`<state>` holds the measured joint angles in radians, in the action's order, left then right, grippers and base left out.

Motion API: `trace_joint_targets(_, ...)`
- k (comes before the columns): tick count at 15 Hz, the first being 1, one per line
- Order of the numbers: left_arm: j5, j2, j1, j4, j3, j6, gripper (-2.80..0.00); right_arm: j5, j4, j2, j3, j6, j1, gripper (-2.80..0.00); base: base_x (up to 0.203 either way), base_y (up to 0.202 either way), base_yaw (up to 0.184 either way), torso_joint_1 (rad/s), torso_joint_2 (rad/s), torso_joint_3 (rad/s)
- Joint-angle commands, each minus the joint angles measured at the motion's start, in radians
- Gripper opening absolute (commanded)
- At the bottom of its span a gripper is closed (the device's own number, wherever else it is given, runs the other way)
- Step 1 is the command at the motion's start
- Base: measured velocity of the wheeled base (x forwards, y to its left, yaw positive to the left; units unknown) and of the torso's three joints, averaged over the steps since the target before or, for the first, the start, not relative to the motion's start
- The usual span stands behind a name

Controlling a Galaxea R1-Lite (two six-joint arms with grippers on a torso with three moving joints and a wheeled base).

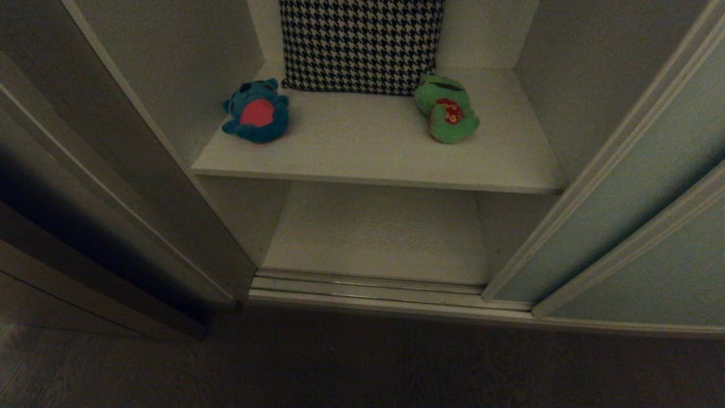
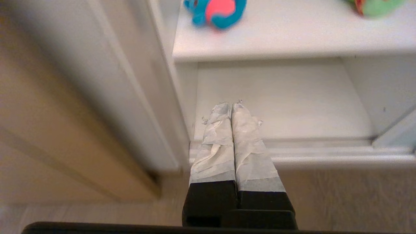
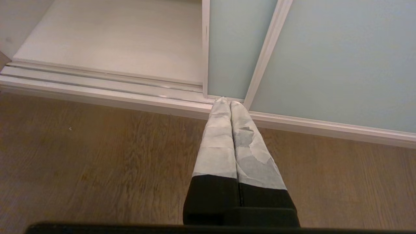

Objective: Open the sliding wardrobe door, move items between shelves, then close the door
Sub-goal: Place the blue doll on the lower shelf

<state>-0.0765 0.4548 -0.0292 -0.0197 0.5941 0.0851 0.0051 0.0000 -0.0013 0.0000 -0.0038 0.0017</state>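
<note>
Only the wrist views show both grippers' fingers [image 2: 231,112] [image 3: 229,105] pressed together, seemingly empty.

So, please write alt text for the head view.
An open wardrobe: on its upper shelf lie a teal-blue bear and a green frog, before a houndstooth cushion. The sliding door stands at right.

Two toys sitting on the upper shelf of the opened wardrobe

The bear [image 1: 256,111] is lying at the left of the upper shelf [image 1: 374,153] and the frog [image 1: 446,109] at the right, a cushion [image 1: 361,42] leaning behind them; the lower shelf [image 1: 376,235] is lying beneath, the sliding wardrobe door [image 1: 628,209] standing to the right.
</note>
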Motion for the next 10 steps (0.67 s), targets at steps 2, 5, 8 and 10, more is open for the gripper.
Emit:
trace_joint_targets(2,-0.006,0.534,-0.012,-0.090,0.232,-0.008,-2.80,0.000,0.000,-0.003,0.002,-0.001,0.001,-2.80,0.000,0.000,0.000,0.000,0.00,0.000)
trace_joint_targets(5,-0.016,0.928,-0.032,-0.163,0.578,-0.055,-2.80,0.000,0.000,-0.003,0.002,-0.001,0.000,-2.80,0.000,0.000,0.000,0.000,0.00,0.000)
trace_joint_targets(8,-0.023,1.240,-0.051,-0.199,0.876,-0.121,-2.80,0.000,0.000,-0.003,0.002,-0.001,0.001,-2.80,0.000,0.000,0.000,0.000,0.00,0.000)
trace_joint_targets(10,-0.025,1.389,-0.067,-0.216,0.999,-0.153,-2.80,0.000,0.000,-0.003,0.002,-0.001,0.000,-2.80,0.000,0.000,0.000,0.000,0.00,0.000)
